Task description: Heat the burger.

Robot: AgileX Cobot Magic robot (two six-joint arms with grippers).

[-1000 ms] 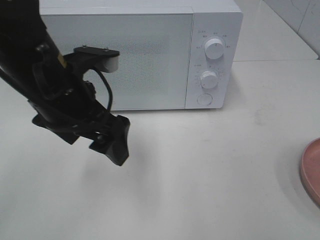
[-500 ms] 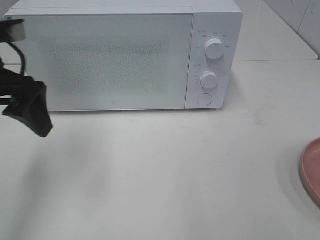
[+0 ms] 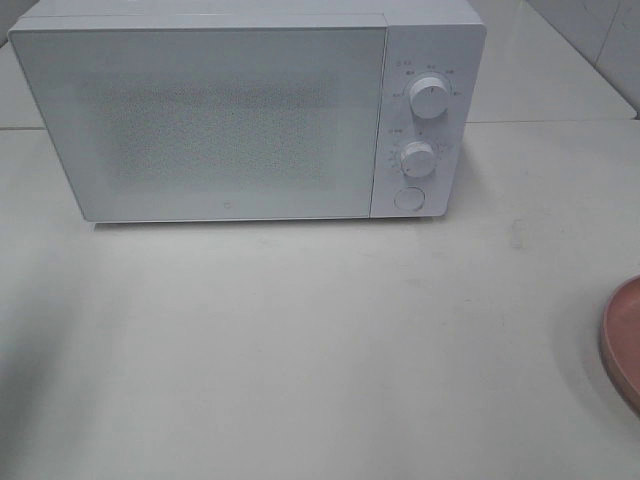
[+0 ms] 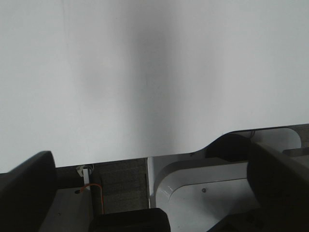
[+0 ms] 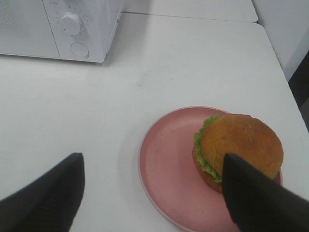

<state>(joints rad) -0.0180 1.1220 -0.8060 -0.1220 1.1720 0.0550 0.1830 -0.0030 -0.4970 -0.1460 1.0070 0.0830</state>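
I see my right end effector (image 5: 154, 193) spread wide above the burger (image 5: 239, 150) on its pink plate (image 5: 164, 169); left end effector (image 4: 154, 193) wide too

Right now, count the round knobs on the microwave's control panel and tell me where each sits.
2. The upper knob sits near the panel's top; the lower knob is just below it, above the round button. None appear hidden.

Wide-spread left pincer (image 4: 154, 193) above bare white table (image 4: 154, 72), its edge near an orange cable (image 4: 94, 189).
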